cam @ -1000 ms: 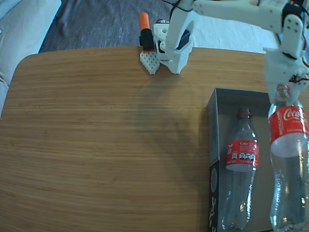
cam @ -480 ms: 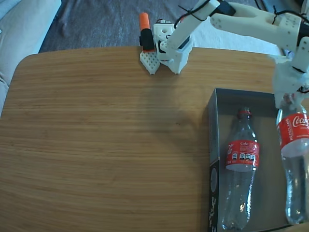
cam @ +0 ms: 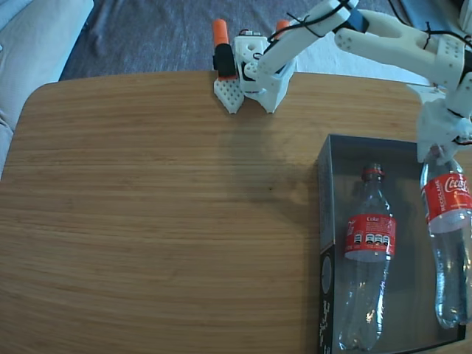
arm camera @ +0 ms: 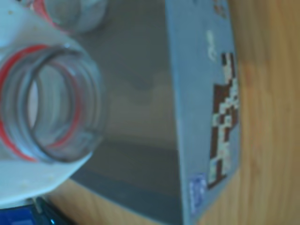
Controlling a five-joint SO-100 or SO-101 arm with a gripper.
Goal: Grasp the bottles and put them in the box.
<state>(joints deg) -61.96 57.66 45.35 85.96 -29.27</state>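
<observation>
- The wooden table (cam: 162, 221) fills most of the fixed view, its bare top running from the rounded left corner to the right edge.
- The white arm (cam: 383, 37) reaches from its base (cam: 258, 70) at the far edge of the table out to the right, over the box.
- The box (cam: 328, 221) sits at the lower right of the fixed view, dark outside and grey inside, with white print on its left outer wall; the wrist view shows a printed outer side (arm camera: 220, 117) and the grey inside.
- One bottle (cam: 367, 258) lies flat in the left half of the box, neck toward the arm's base, red label up.
- The held bottle (cam: 448, 243) hangs over the right half of the box, bottom end low near the box's near edge; whether it touches the floor I cannot tell.
- The gripper (cam: 439, 147) is closed around the held bottle's neck; in the wrist view the open mouth (arm camera: 47, 112) sits against a white finger (arm camera: 28, 180).
</observation>
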